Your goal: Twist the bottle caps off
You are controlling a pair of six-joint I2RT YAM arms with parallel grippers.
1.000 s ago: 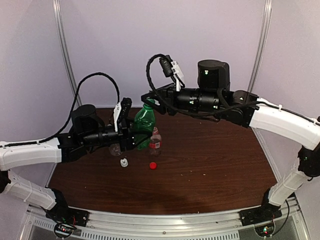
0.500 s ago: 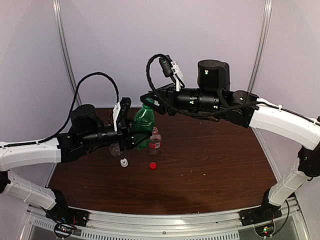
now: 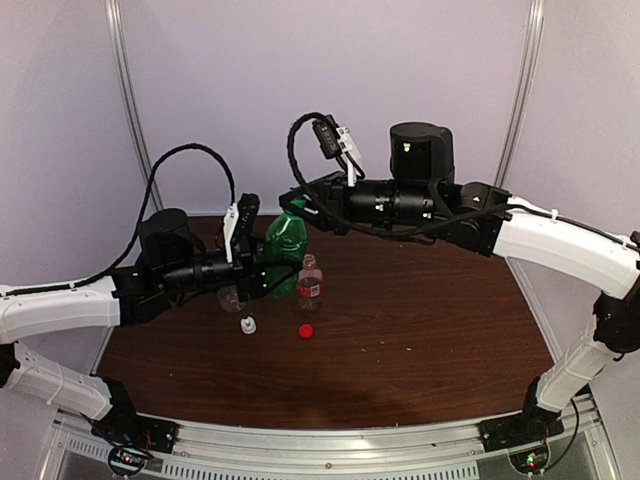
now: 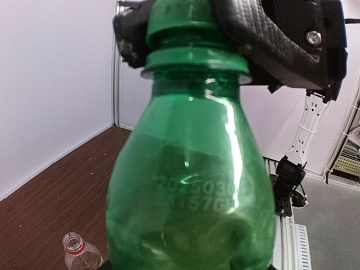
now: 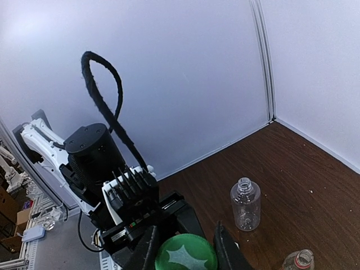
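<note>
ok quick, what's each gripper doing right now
left gripper: closed on the green bottle
right gripper: closed on the green cap

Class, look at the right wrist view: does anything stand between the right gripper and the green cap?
Nothing visible does. The right gripper has its fingers on either side of the green cap, pressed against it.

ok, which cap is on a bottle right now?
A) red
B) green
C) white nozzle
B: the green cap sits on the green bottle, gripped by the right pincer; the red cap and white nozzle cap lie loose on the table.
</note>
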